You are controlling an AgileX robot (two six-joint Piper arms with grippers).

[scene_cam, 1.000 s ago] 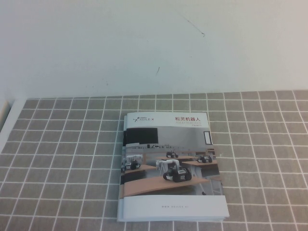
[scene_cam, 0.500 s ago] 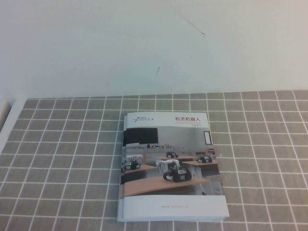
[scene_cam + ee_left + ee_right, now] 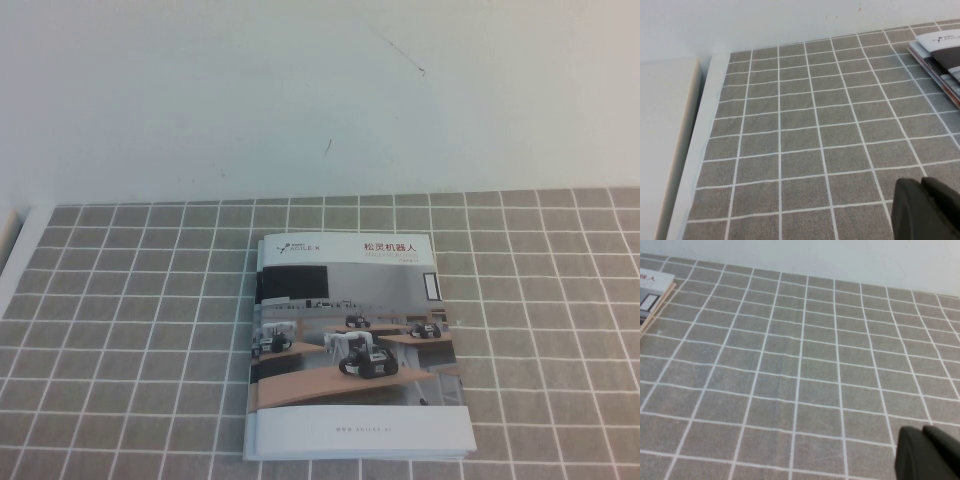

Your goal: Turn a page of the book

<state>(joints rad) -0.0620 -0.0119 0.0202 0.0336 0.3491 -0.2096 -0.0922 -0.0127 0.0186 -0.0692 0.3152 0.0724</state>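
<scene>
The book (image 3: 354,345) lies shut on the grey checked cloth in the middle of the high view, cover up, with a photo of robots on wooden desks and a dark red Chinese title. Its corner also shows in the left wrist view (image 3: 939,52) and the right wrist view (image 3: 652,290). No inner page shows. Neither arm appears in the high view. My left gripper (image 3: 923,186) hangs over bare cloth well to the book's left, fingers together, empty. My right gripper (image 3: 922,431) hangs over bare cloth well to the book's right, fingers together, empty.
The grey checked cloth (image 3: 120,330) covers the table up to a white wall (image 3: 320,90) at the back. A white rim and a pale surface (image 3: 665,145) run along the cloth's left edge.
</scene>
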